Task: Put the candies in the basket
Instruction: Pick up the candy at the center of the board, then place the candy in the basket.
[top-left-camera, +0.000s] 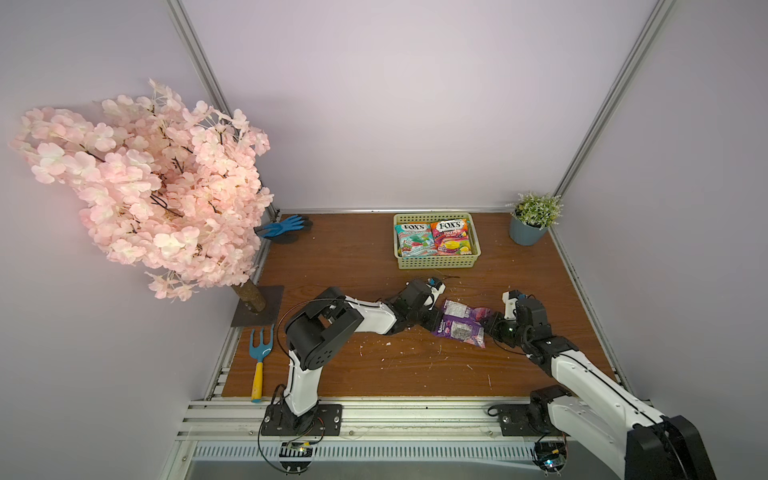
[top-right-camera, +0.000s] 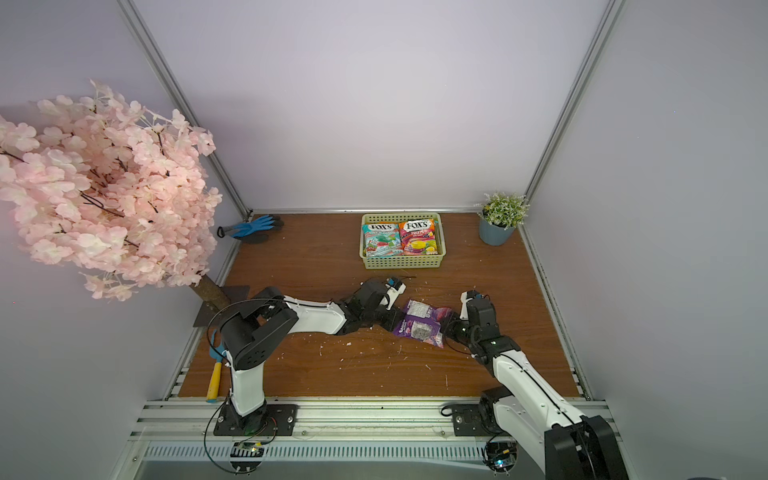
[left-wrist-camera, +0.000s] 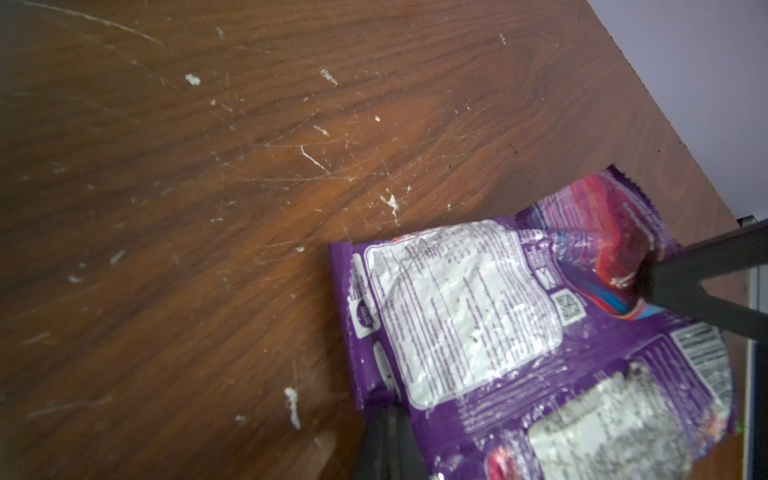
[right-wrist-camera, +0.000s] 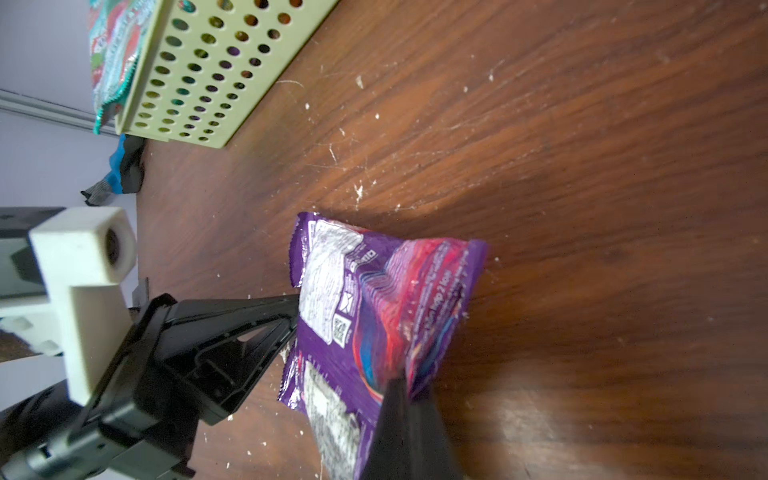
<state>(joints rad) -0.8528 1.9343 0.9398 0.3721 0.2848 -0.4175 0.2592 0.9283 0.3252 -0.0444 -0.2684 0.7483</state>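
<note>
One purple candies bag lies white label back up, on the brown table in front of the basket (top-left-camera: 436, 262) (top-right-camera: 403, 262). My left gripper (top-left-camera: 437, 323) (left-wrist-camera: 388, 401) is shut on the left edge of the purple bag (left-wrist-camera: 457, 307). On that bag's folded-up red and purple right edge (right-wrist-camera: 415, 316), my right gripper (top-left-camera: 489, 324) (right-wrist-camera: 401, 384) is shut. In the basket lie a teal bag (top-left-camera: 413, 241) and an orange bag (top-left-camera: 451, 237), side by side.
A blue glove (top-left-camera: 282, 227) lies at the back left. A blue-grey plant pot (top-left-camera: 527, 232) stands at the back right. The pink blossom tree (top-left-camera: 145, 183) overhangs the left edge. A blue and yellow garden fork (top-left-camera: 259, 361) lies front left.
</note>
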